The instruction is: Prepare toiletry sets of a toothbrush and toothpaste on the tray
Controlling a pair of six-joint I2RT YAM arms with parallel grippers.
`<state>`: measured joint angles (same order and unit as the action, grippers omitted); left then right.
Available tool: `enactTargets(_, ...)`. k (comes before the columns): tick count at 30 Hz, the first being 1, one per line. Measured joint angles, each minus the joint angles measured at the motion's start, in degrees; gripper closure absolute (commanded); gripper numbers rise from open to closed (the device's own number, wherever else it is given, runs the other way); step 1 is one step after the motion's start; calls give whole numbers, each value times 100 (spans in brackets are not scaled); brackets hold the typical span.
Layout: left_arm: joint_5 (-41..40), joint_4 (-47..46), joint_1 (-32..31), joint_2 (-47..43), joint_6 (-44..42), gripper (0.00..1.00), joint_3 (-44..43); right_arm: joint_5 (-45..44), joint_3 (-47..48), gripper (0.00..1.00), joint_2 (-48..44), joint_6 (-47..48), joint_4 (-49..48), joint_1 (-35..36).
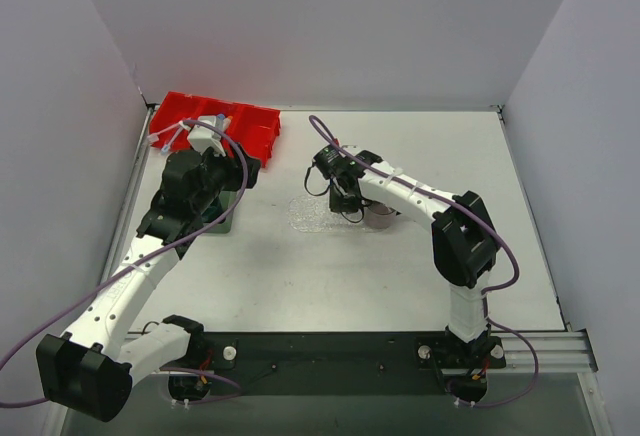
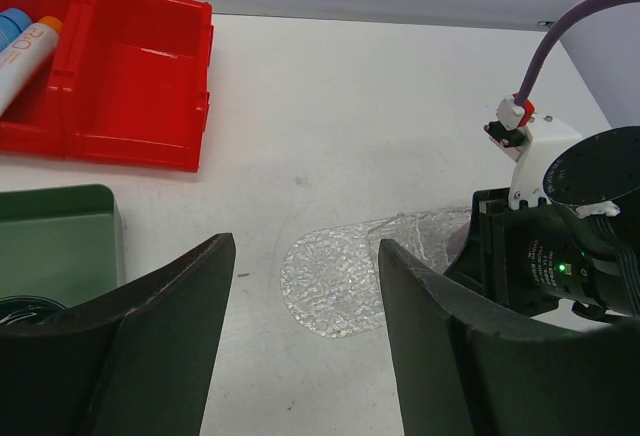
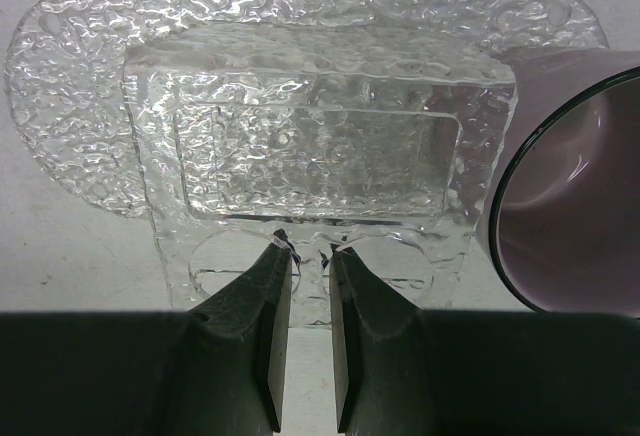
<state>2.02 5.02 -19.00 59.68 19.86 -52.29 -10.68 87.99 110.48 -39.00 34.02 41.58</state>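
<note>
I see the clear tray (image 3: 90,106) lying flat on the counter (image 1: 420,256), mid-frame in the top view, its long axis running left to right. My right fingers (image 3: 250,336) sit almost together at a separate clear holder with two holes in the wrist view, with the strip between its holes in the thin slit between them. I cannot tell whether they pinch it. A mauve cup (image 3: 570,186) stands at the tray's right end. My left fingers (image 2: 150,336) are wide apart and empty. Two toothpaste tubes (image 2: 25,61) lie side by side in the red bin (image 2: 140,86) at upper left, slanting, the white one's orange cap toward the upper right.

The tray (image 3: 300,56) is clear and bumpy-textured — the bin (image 2: 140,66) red.
</note>
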Motion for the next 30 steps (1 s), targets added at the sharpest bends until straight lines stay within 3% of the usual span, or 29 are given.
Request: enactTargets(30, 39, 2, 4, 2, 0, 31, 0, 407, 140, 100, 155, 157, 146, -116)
